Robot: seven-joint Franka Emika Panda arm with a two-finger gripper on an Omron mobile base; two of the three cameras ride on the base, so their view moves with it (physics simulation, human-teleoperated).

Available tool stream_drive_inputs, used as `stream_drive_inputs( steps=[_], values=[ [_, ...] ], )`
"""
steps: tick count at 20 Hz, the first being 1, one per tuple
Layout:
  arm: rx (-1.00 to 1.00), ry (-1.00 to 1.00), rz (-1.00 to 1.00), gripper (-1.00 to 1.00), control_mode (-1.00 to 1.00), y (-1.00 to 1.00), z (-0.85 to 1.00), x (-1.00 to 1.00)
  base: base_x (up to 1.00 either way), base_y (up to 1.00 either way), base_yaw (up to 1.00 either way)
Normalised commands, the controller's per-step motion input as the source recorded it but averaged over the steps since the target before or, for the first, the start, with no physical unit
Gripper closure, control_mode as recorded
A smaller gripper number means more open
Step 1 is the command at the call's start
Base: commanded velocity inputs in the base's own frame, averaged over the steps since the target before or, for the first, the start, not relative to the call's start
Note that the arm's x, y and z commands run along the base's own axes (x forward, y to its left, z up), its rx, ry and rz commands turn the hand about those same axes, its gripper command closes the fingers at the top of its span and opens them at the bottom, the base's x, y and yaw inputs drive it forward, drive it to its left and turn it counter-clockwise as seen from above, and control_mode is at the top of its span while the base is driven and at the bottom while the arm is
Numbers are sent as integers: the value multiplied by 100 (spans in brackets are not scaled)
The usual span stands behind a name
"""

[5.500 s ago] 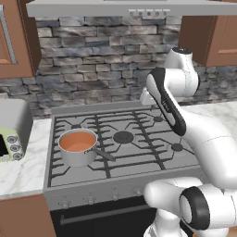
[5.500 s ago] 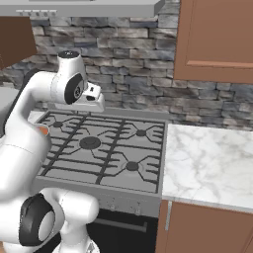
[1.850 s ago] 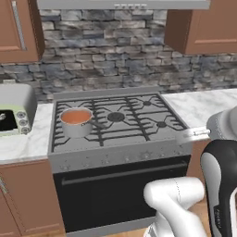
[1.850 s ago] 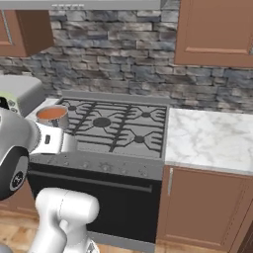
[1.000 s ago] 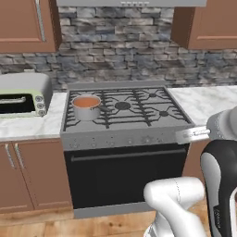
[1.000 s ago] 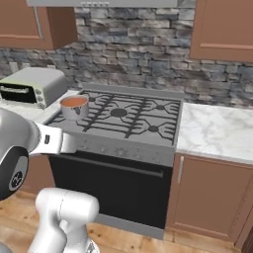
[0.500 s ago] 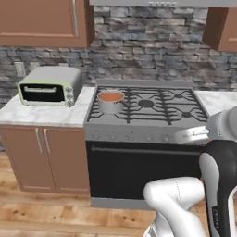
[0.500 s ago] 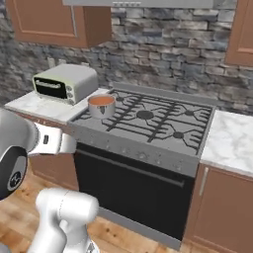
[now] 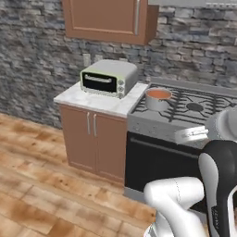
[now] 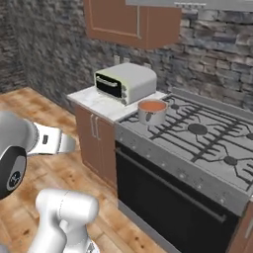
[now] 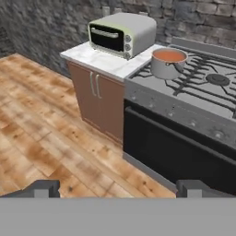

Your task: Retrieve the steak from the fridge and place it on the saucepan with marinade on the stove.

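Left base view: saucepan (image 9: 158,98) with marinade (image 9: 159,94) sits on the stove's (image 9: 185,121) near-left burner, right of the toaster oven (image 9: 109,77).

Right base view: same pan, waiting for the meat.

Hand view: gripper (image 11: 119,188) tips wide apart, empty. I judge I'm heading for the fridge.

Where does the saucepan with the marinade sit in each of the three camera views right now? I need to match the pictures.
Left base view: saucepan right of centre, upper half, on the stove's near-left burner.
Right base view: saucepan just right of centre, upper half, at the stove's left end.
Hand view: saucepan upper right, on the stove's left corner.
Shared landmark: the pale-green toaster oven stands on the marble counter immediately left of the saucepan in all three.
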Motion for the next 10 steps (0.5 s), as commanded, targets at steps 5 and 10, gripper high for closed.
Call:
stream_drive_inputs(
  steps=[5, 10],
  values=[
    [0, 0, 0, -100, 100, 0, 0, 0, 0, 1, 58],
    [0, 0, 0, -100, 100, 0, 0, 0, 0, 3, 63]
  ],
)
